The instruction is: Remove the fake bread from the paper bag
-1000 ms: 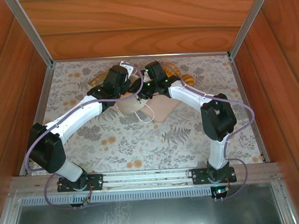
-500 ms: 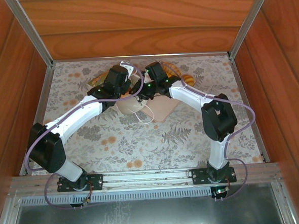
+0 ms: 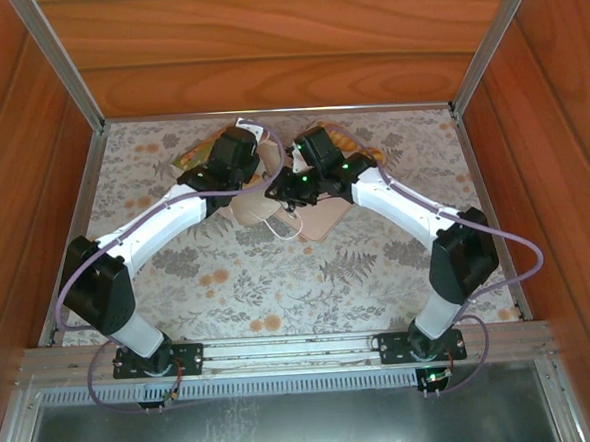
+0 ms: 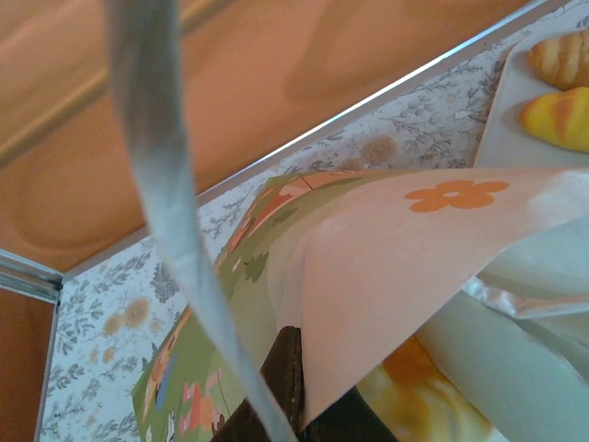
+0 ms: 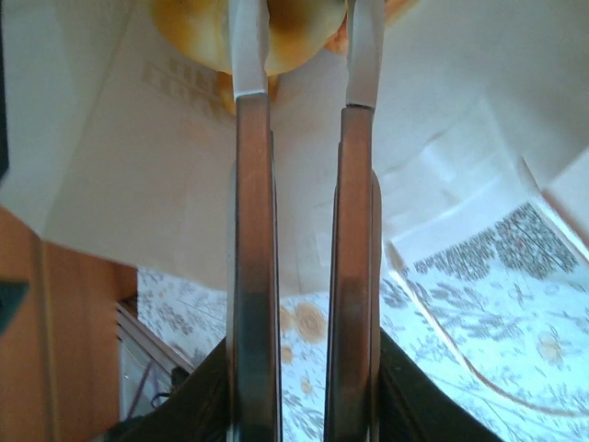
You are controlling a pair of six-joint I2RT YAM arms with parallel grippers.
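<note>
L gripper (image 4: 304,414) clamped shut on rim of paper bag (image 4: 396,267), back-centre of table, next to pink tray (image 3: 325,219). R gripper (image 5: 304,46) nearly closed, tips pinching a golden fake bread (image 5: 294,20) w/ bag paper all round. Three more pastries (image 4: 557,118) lie on tray.

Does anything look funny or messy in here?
Yes. The paper bag isn't standing up: it leans over, crumpled, its edge pinched in the left claw, while the right claw pokes into its mouth toward a golden bread.
</note>
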